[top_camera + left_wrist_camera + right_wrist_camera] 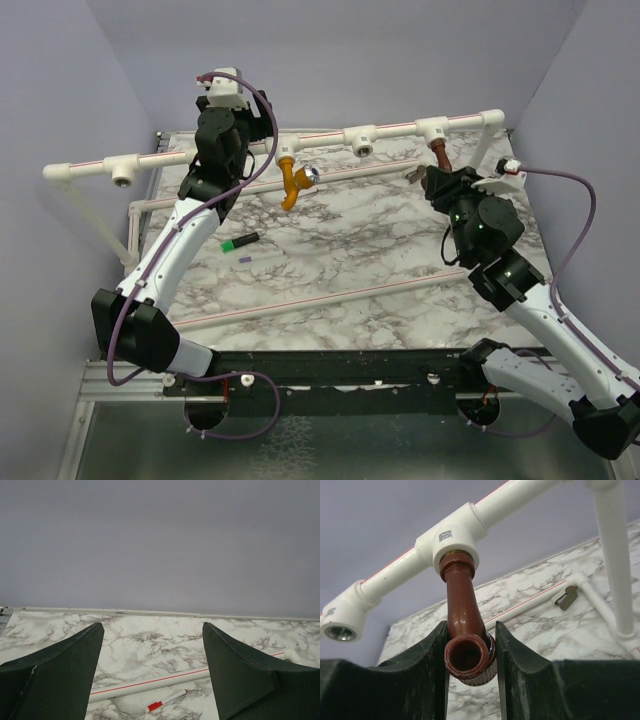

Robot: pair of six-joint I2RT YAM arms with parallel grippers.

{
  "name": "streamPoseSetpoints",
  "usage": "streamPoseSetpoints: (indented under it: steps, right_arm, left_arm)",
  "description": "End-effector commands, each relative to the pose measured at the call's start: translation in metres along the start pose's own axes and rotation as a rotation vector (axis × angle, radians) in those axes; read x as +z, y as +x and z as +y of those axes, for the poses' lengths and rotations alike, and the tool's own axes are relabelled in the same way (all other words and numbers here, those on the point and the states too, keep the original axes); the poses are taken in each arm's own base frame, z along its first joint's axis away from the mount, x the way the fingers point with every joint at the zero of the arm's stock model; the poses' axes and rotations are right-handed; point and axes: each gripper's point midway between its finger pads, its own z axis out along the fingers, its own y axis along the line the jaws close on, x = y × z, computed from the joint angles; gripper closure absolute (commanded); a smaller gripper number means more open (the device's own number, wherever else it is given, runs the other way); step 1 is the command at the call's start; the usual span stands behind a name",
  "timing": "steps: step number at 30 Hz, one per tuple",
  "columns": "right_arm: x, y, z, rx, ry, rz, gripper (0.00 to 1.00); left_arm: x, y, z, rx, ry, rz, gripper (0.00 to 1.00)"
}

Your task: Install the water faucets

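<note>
The dark reddish-brown faucet (462, 600) hangs from a white T-fitting (451, 537) on the raised pipe, its threaded end in the fitting. My right gripper (470, 623) is shut on its lower mouth, a finger on each side; from above the faucet (440, 158) shows just over the gripper (437, 180). The orange-yellow faucet (290, 182) with a silver knob (311, 175) hangs from another T-fitting (287, 150) further left, held by nothing. My left gripper (152, 625) is open with nothing between its fingers, raised to the left of the orange faucet.
An empty T-fitting (362, 140) sits between the two faucets, another (122, 172) at the far left. A green marker (240, 242) lies on the marble table (350, 250). A red-capped marker (167, 700) lies by a low pipe (150, 684). A small metal piece (566, 597) rests near the right post.
</note>
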Motion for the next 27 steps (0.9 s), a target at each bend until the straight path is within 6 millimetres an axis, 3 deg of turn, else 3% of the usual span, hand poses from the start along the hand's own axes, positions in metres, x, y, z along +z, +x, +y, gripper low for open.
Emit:
streamPoseSetpoints:
  steps: [1,14,21,27]
  right_arm:
    - [-0.010,-0.046,0.013,0.340,0.006,-0.094,0.99]
    - [-0.015,-0.046,0.029,0.894,-0.031,-0.063,0.99]
    - [-0.020,-0.055,0.035,1.019,-0.062,-0.060,0.99]
    - [-0.028,-0.086,0.038,1.016,-0.105,-0.132,0.99]
  left_arm:
    - [-0.017,0.132,-0.001,0.103,0.049,0.406,0.19]
    - [-0.017,0.132,-0.001,0.105,0.049,0.407,0.19]
    - [-0.017,0.134,-0.001,0.108,0.047,0.411,0.19]
    - [-0.017,0.132,0.001,0.115,0.039,0.406,0.19]
